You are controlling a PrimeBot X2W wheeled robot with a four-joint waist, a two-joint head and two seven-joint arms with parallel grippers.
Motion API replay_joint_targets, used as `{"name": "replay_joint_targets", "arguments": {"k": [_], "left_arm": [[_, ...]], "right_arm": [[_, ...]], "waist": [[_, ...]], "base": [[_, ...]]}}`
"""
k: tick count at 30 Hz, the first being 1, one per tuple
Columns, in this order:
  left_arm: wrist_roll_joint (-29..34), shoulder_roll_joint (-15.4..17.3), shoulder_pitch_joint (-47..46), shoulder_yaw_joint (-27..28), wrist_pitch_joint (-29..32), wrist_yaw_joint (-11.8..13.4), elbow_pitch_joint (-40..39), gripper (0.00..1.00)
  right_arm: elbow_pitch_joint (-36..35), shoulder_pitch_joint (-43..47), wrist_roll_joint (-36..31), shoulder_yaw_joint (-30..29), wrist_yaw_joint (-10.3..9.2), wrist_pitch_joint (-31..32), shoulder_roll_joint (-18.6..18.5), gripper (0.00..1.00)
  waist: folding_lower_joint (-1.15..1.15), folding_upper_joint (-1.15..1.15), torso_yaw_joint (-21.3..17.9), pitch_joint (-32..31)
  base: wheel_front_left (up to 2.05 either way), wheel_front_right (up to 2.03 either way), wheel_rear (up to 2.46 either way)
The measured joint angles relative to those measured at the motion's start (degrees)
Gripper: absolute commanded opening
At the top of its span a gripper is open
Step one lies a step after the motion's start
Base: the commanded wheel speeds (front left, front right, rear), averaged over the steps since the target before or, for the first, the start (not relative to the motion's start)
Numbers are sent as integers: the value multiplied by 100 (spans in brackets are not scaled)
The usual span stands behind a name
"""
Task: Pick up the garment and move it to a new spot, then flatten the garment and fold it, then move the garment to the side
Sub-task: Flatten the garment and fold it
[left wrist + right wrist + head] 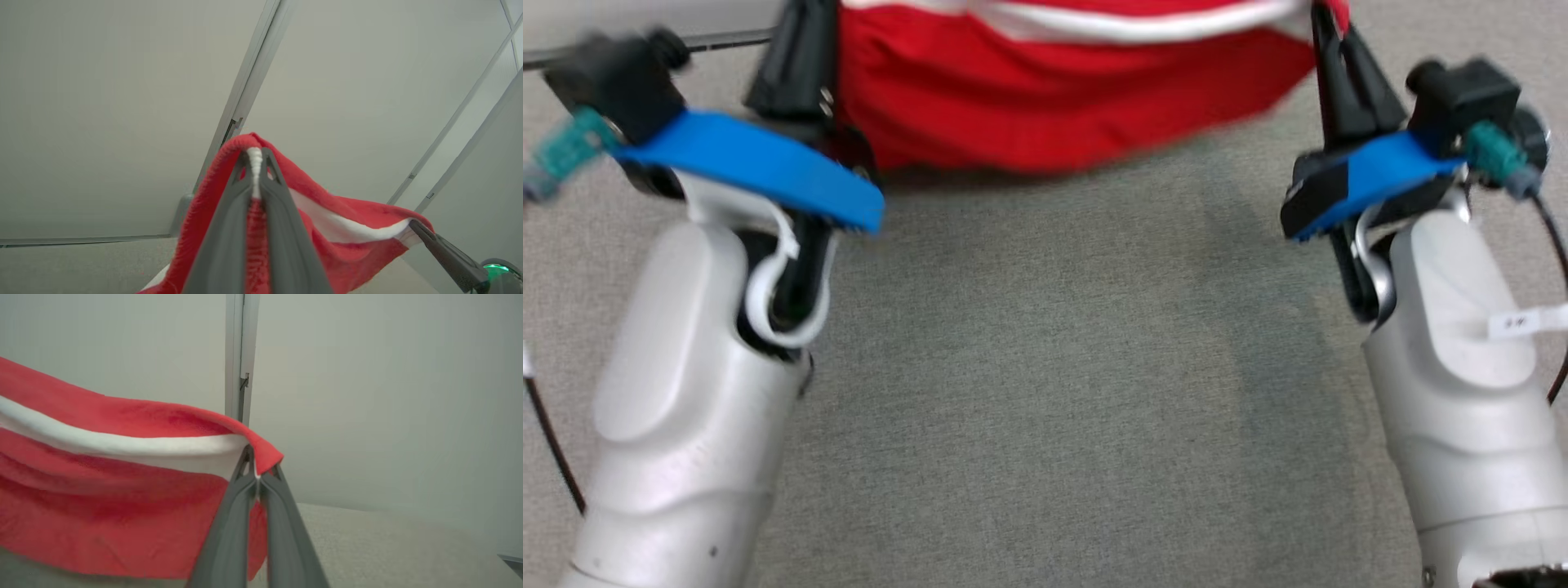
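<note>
Step in hand, as I judge it: the carry to a new spot, with the spread-out to follow. The red fleece garment with a white stripe (1062, 98) hangs in the air between my two arms, over the far part of the grey carpet-like surface (1045, 392). Its top edge is stretched from one gripper to the other and its body sags below in a shallow belly. A shadow lies under the lower hem, and I cannot tell whether the hem brushes the surface. Left gripper (255, 157): jaws pressed together on one upper corner, the white trim pinched between the fingers and red cloth draped over both sides. Right gripper (257, 471): jaws likewise closed tight on the other upper corner, right at the end of the white stripe. Both grips look narrow, only a small bite of fabric in each. Nothing is flattened or folded yet, so most of the task lies ahead. Next move, in my view: lower both arms together, keeping the top edge taut. The hem should meet the surface first and the cloth be laid down without bunching. I should let go only when it lies flat. Risk: uneven lowering would twist the cloth or pull a corner free.
</note>
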Motion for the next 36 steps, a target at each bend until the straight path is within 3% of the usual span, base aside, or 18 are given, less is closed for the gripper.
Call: {"name": "replay_joint_targets", "arguments": {"k": [7, 16, 22, 27, 31, 36], "left_arm": [[-385, 152, 885, -521, -767, -9, -149, 0], [-489, 347, 2212, -560, -1182, -10, -1069, 0], [-399, 279, 3261, -427, -1201, -25, -1874, 0], [-316, 347, 4298, -475, -1201, -22, -2680, 0], [-248, 505, 4914, -558, -1177, 135, -3117, 0], [-332, 434, 5314, -776, -1035, 275, -3189, 0]], "right_arm": [[97, 835, 404, 178, 0, -149, 16, 0], [-1723, 2396, 804, 130, 0, -166, 14, 0], [-2636, 3375, 736, 147, 0, -134, 13, 0], [-3641, 4367, 592, 90, 0, 287, 14, 0], [-4376, 5046, 579, -54, 0, 684, 13, 0], [-4685, 5366, 502, -194, 0, 1098, 10, 0]], "waist": [[0, 0, 136, 47], [-1, 0, 267, -317], [-3, 0, 308, -718], [-3, 0, 310, -1100], [-3, 0, 292, -1300], [-3, 0, 404, -1342]], "base": [[0, 0, 0], [0, 0, 0], [0, 0, 0], [0, 0, 0], [0, 0, 0], [0, 0, 0]]}}
